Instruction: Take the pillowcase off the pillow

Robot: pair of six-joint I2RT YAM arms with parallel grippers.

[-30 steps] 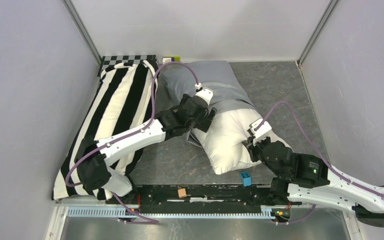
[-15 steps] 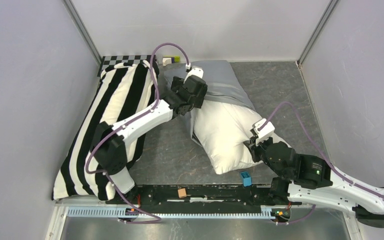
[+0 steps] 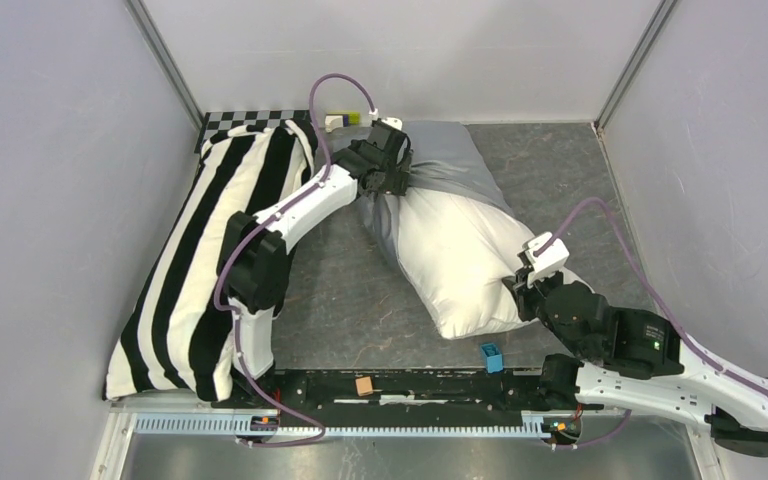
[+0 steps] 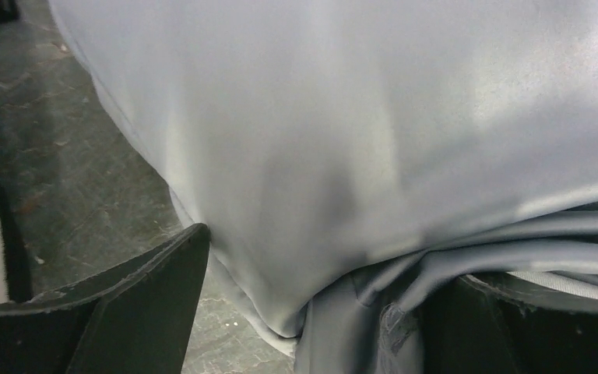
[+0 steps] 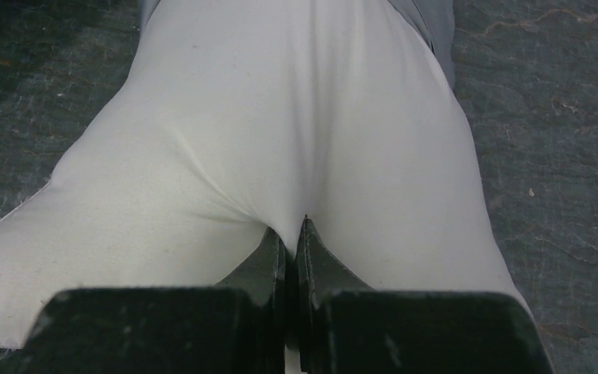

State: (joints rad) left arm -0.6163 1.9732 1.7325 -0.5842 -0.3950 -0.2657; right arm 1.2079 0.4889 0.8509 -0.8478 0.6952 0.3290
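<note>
The left end effector (image 3: 396, 172) is moving farther back, its jaws spread wide over the bunched pillowcase (image 3: 450, 158). The case is now covering only the far end of the pillow (image 3: 460, 260) on the surface (image 3: 345, 300). More white is showing, so it's coming off. The right end effector (image 3: 520, 292) is staying clamped on the pillow's near corner. I'm counting one pillowcase, one pillow, one striped pillow (image 3: 210, 240).

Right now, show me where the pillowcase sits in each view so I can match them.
Top external: pillowcase upper centre, bunched on the far end of the pillow.
Left wrist: fills most of the frame.
Right wrist: grey sliver at the top edge.
Shared landmark: the dark marbled table.
</note>
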